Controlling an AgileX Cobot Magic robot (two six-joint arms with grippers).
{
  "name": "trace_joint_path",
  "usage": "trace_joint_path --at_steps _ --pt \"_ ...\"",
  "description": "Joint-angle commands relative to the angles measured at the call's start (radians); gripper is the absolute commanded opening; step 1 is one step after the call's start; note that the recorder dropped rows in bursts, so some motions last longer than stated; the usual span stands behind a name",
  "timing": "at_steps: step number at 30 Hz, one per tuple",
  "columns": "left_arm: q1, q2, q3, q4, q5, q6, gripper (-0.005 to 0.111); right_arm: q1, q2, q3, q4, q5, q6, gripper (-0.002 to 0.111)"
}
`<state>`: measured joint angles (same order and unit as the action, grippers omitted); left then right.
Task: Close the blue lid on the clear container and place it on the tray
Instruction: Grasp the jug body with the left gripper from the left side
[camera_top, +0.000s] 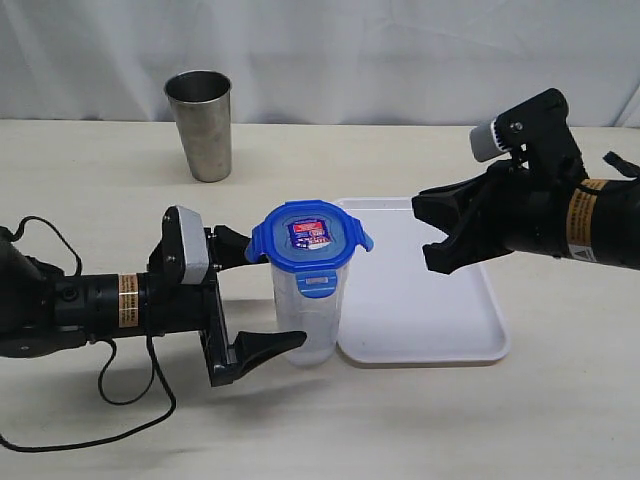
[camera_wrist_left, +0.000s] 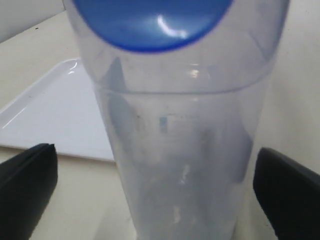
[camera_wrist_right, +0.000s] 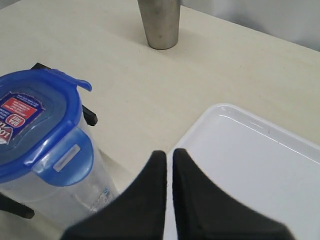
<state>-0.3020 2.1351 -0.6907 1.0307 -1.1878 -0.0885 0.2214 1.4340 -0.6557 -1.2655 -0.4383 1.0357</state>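
The blue lid (camera_top: 311, 236) sat on top of the clear container (camera_top: 312, 320). It was a glossy rounded-square plastic piece. The flap on the camera-facing side hung down against the wall, and the side flaps stuck outward. Its centre sticker (camera_wrist_right: 17, 116) was red and white on blue. One line looked like "BPA FREE", and the rest was too small to read.

The container was a tall, slightly tapered, translucent canister with faint markings on its wall. It stood upright on the pale matte desk (camera_top: 90, 190), not on the tray (camera_top: 430, 300). That flat white smooth plastic tray, with rounded corners and a low rim, lay just beside the container.

The left claw (camera_top: 272, 295) had its black fingers (camera_wrist_left: 27, 185) wide apart, one on either side of the container and clear of its wall. The right claw (camera_wrist_right: 169, 159), its fingers pressed together and gripping nothing, hung near the container, over the tray. A dull tapered steel cup (camera_top: 201, 125) stood well behind the container.
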Motion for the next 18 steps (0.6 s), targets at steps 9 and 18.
trace_joint_path --at_steps 9,18 --pt "-0.053 0.06 -0.095 0.075 0.007 -0.056 0.101 0.0 -0.005 0.004 -0.006 -0.001 0.004 0.005" --pt "-0.083 0.09 -0.173 0.082 0.044 -0.103 0.101 0.0 -0.005 0.006 -0.006 -0.001 0.004 0.005"
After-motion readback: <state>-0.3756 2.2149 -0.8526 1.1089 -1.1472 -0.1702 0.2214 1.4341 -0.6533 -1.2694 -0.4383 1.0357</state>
